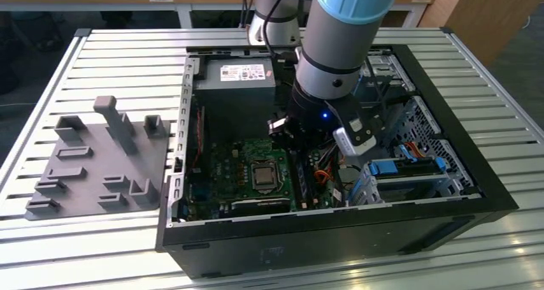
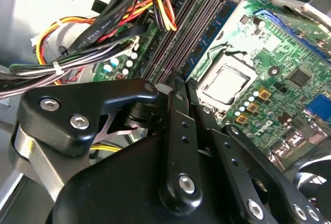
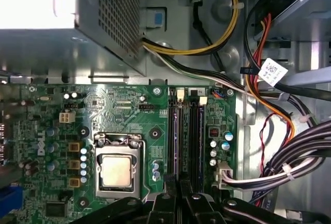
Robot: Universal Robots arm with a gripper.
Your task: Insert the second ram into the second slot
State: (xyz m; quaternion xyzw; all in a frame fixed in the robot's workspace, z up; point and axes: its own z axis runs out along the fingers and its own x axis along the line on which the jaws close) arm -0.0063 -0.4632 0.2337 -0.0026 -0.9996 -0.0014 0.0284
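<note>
One ram [image 2: 223, 19] in the slot [image 3: 171, 102] by the CPU [image 3: 115, 171], claw [image 2: 178, 85] closed to a sliver over it, grip unclear; seating step I reckon, wants a straight push

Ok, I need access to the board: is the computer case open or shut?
Open: the computer case has no side panel on, and the motherboard lies exposed, with the gripper reaching inside.

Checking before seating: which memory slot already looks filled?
The one beside the processor socket in the second wrist view: a blue board stands in it, while the other slots look dark and empty.
</note>
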